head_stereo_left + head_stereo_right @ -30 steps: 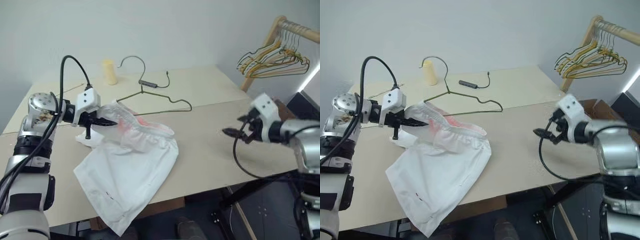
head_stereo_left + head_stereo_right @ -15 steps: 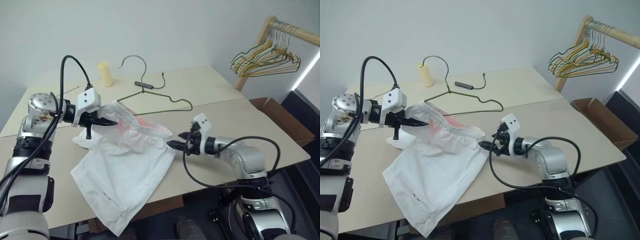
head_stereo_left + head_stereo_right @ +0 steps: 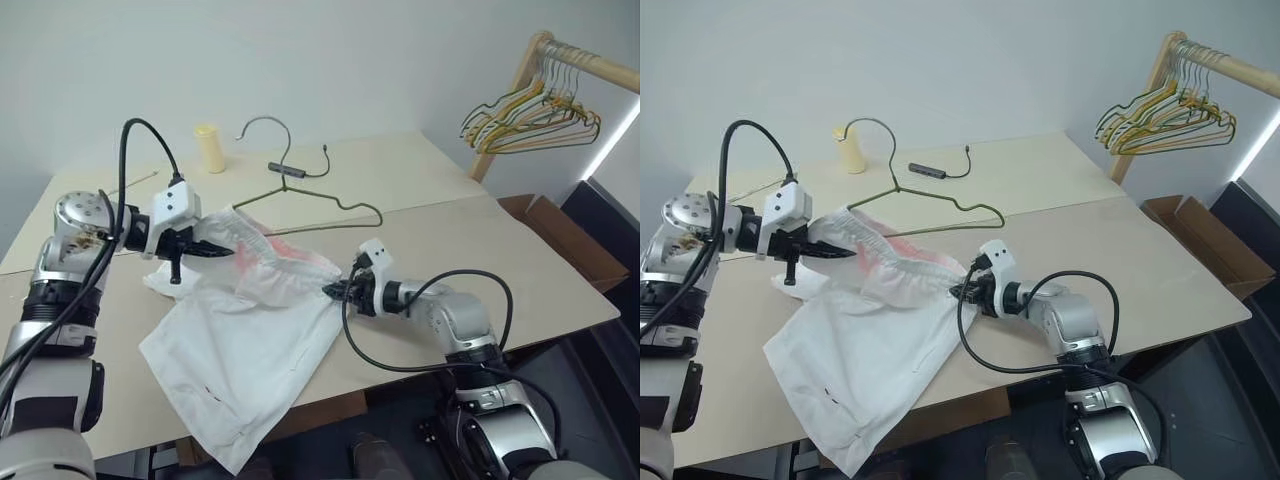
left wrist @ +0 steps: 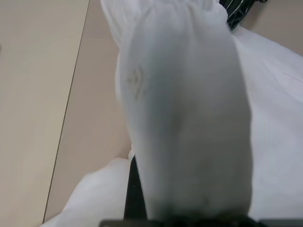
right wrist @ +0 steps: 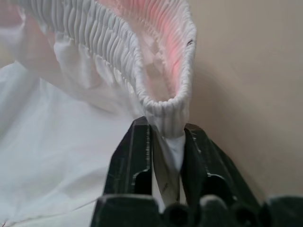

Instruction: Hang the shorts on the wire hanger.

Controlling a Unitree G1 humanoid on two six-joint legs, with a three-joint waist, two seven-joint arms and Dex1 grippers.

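So the shorts (image 3: pixel 255 330) are lying mostly flat near the front edge of the surface (image 3: pixel 500 250), one leg hanging off that front edge a bit, with the elastic waistband lifted up between both arms. The left gripper (image 3: pixel 222 251) is clamped tight on the waistband end toward the left edge, fabric draped right over it in the left wrist view. The right gripper (image 5: pixel 165 142) has its fingers pinched on the opposite end of the waistband, with the ribbed elastic bunched right at the tips, so that looks like a fresh, shallow bite to me.

If I were doing this step, I'd check that pinch has both layers of elastic or just one, depending on how you want the waist to open. Then pull the two ends apart gently so the band goes taut, without yanking the thin fabric out of the tips.

The wire hanger (image 3: pixel 315 200) has its left end inside the waistband, the rest sticking out toward the back edge, hook pointing at the wall. A small dark cable gadget (image 3: pixel 290 170) lies beside it and a pale yellow cylinder (image 3: pixel 210 148) stands near the back left corner.

Off to the right there's a wooden rack (image 3: pixel 585 60) with a bunch of hangers (image 3: pixel 530 120), and a cardboard box (image 3: pixel 550 240) down by the right edge.
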